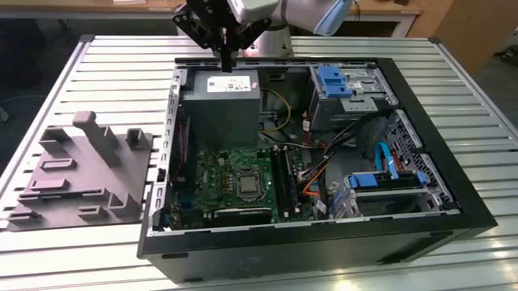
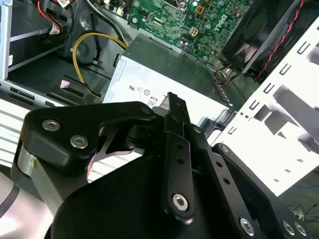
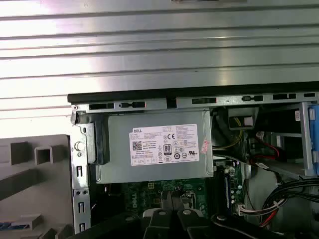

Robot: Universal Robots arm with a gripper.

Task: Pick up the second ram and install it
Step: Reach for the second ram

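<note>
My gripper (image 1: 225,64) hangs over the far rim of the open computer case (image 1: 453,200), just above the grey power supply (image 1: 220,100). Its black fingers (image 2: 173,102) are pressed together with nothing between them, so it is shut and empty. In the first wrist view the gripper (image 3: 172,198) points at the power supply's label (image 3: 164,145) and the green motherboard (image 3: 149,191) past it. In the exterior view the long black memory slots (image 1: 283,176) lie on the motherboard (image 1: 230,176), well away from the gripper. I cannot make out the second ram anywhere.
A grey moulded fixture (image 1: 77,176) with posts and pockets sits on the slatted metal table (image 1: 97,60) at the exterior view's left of the case. Inside the case are a blue drive bracket (image 1: 333,82), a blue cable (image 1: 387,160) and loose wires (image 1: 279,118).
</note>
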